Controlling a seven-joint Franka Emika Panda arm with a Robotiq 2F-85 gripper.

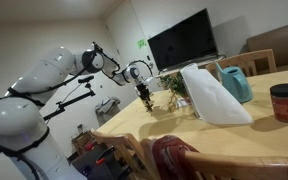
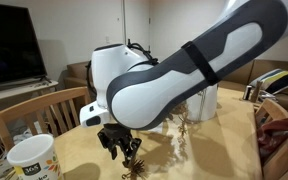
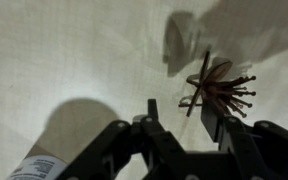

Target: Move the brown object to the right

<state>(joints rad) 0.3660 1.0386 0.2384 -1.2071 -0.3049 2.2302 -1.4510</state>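
Where the gripper [image 3: 180,116] is seen in the wrist view, its two dark fingers are held apart and only the pale table [image 3: 74,50] shows between them, so nothing is gripped. The brown object [image 3: 220,90] is found on the table at about 1 o'clock from the fingertips, just beside the finger on that side and outside the gap. Thin dark stems are fanned out from it, and whether it touches the finger cannot be told. At 7 o'clock in the same view part of a white tub [image 3: 36,167] is cut off by the frame edge, so its inside is hidden. In an exterior view the tub [image 2: 32,158] is shown upright at 9 o'clock from the gripper [image 2: 120,150], apart from it; its mouth is seen only at a shallow angle and no contents can be made out. In an exterior view the gripper [image 1: 143,98] is pointed down at the table, and three things are set well apart from it toward 3 o'clock. These are a tall white object [image 1: 216,95], a teal pitcher [image 1: 236,82] just behind it with its contents hidden, and a red-brown jar [image 1: 284,102] closed by a dark lid, so what it holds cannot be seen. A dark television [image 1: 182,40] is seen at 12 o'clock beyond the table.
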